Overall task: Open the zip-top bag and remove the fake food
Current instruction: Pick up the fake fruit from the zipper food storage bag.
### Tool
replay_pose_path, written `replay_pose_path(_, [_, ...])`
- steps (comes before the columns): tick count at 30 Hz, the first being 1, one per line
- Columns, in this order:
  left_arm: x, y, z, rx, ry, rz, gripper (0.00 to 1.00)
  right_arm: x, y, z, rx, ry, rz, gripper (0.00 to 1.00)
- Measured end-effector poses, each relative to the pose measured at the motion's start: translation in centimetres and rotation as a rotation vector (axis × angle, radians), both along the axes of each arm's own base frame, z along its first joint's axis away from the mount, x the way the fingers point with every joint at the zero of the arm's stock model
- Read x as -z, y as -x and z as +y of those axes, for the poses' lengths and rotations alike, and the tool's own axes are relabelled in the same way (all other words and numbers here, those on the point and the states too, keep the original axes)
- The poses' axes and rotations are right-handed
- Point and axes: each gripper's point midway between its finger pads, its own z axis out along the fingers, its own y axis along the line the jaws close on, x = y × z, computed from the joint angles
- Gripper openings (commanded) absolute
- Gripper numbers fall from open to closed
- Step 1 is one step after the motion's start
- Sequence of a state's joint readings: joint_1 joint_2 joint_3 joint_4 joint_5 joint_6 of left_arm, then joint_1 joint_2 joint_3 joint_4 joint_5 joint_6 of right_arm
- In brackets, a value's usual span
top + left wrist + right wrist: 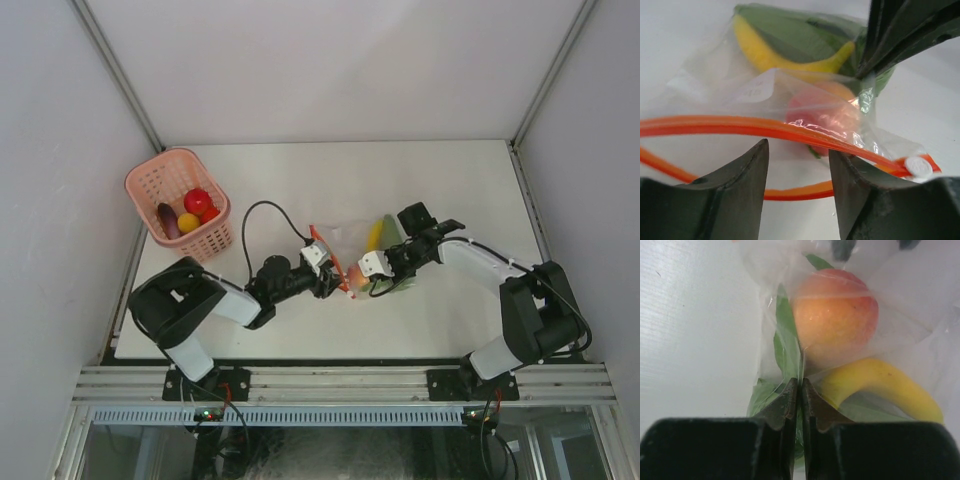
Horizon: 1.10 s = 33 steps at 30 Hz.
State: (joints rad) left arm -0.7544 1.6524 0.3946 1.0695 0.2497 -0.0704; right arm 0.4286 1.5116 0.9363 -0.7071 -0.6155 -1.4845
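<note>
Far-left corner: pink perforated basket (213, 238) holding 4 toy pieces (197, 201). Desk centre: left gripper (797, 150) released, jaws apart at the orange zipper strip (715, 125) of the zip-top bag (755, 90), mouth parted. Film clear, crinkly, slick. Right gripper (800, 385) clenched on a film fold beside the fake food (835, 315): glossy round fruit, curved banana (880, 380), flat leaf (785, 330). Judgement: pin that fold, take 1 lip, widen gently.

I read a white counter (450, 180) | a pink perforated basket (215, 238) stands on its far-left corner | a clear zip-top bag (345, 236) lies near the middle, red-orange zipper edge on its left side | basket and bag well apart
</note>
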Motion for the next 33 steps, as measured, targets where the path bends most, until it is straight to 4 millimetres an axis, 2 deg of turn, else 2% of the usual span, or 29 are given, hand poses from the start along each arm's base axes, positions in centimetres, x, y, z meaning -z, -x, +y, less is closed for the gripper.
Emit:
replay_pose_path(4, [0.2, 1.1, -1.9, 0.078, -0.015, -0.064, 0.71, 0.1, 0.6, 0.3, -0.010, -0.013, 0.008, 0.23])
replay_pose_path(10, [0.3, 2.2, -3.0, 0.131, -0.014, -0.141, 0.81, 0.3, 1.2, 0.8, -0.027, -0.027, 0.018, 0.27])
replay_pose_path(12, [0.2, 2.1, -3.1, 0.131, -0.011, -0.155, 0.84, 0.2, 1.3, 1.2, -0.031, -0.033, 0.015, 0.23])
replay_pose_path(17, [1.0, 1.9, -3.0, 0.120, -0.025, -0.155, 0.91, 0.0, 1.3, 2.1, -0.031, -0.048, 0.013, 0.00])
replay_pose_path(23, [1.9, 1.6, -2.9, 0.102, -0.038, -0.146, 0.93, 0.3, 1.2, 2.3, 0.001, -0.042, 0.030, 0.01])
replay_pose_path(25, [1.9, 1.5, -2.8, 0.096, -0.036, -0.149, 0.90, 0.3, 1.0, 2.1, 0.023, -0.041, 0.035, 0.13])
replay_pose_path(28, [1.9, 1.5, -2.8, 0.092, -0.030, -0.140, 0.76, 0.1, 0.8, 1.9, 0.044, -0.060, 0.050, 0.31])
replay_pose_path(31, [1.9, 1.4, -2.7, 0.092, -0.012, -0.109, 0.71, -0.8, 0.6, 1.7, 0.057, -0.104, 0.055, 0.42])
replay_pose_path(33, [1.8, 1.3, -2.5, 0.093, 0.007, -0.084, 0.70, -1.6, 0.6, 1.7, 0.058, -0.134, 0.046, 0.46])
